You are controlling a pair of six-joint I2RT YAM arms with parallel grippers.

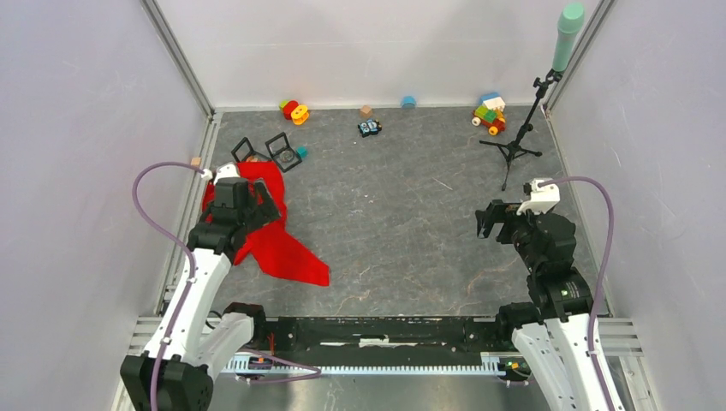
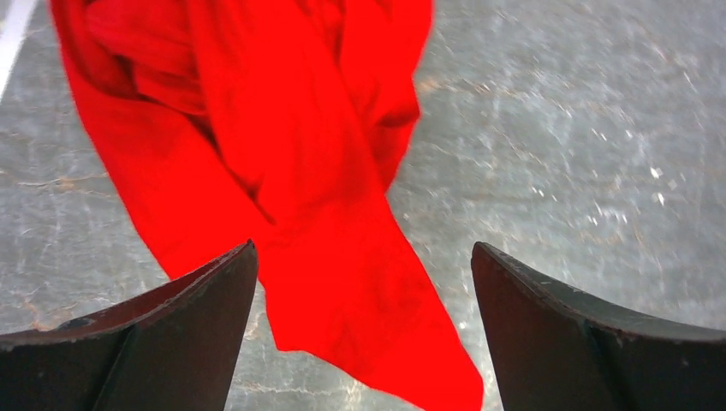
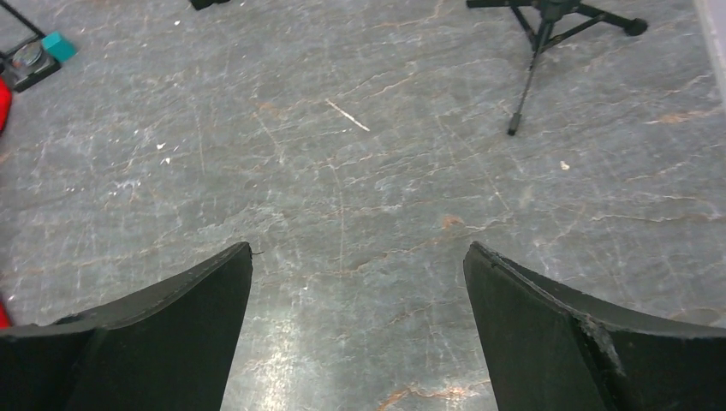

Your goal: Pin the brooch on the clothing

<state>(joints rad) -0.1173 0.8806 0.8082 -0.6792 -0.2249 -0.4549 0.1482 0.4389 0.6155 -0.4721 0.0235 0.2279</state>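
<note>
The clothing is a bright red shirt lying crumpled on the grey table at the left, one pointed end reaching toward the near middle. My left gripper hovers over it, open; in the left wrist view the red clothing runs between the spread fingers of the gripper without touching them. My right gripper stands open over bare table at the right, nothing between its fingers. A small round piece lies in a black open case beyond the shirt; I cannot tell whether it is the brooch.
A black tripod with a green-topped pole stands at the back right. Toy blocks, a small black toy and a blue piece lie along the back wall. A second black case lies by the shirt. Walls close in both sides.
</note>
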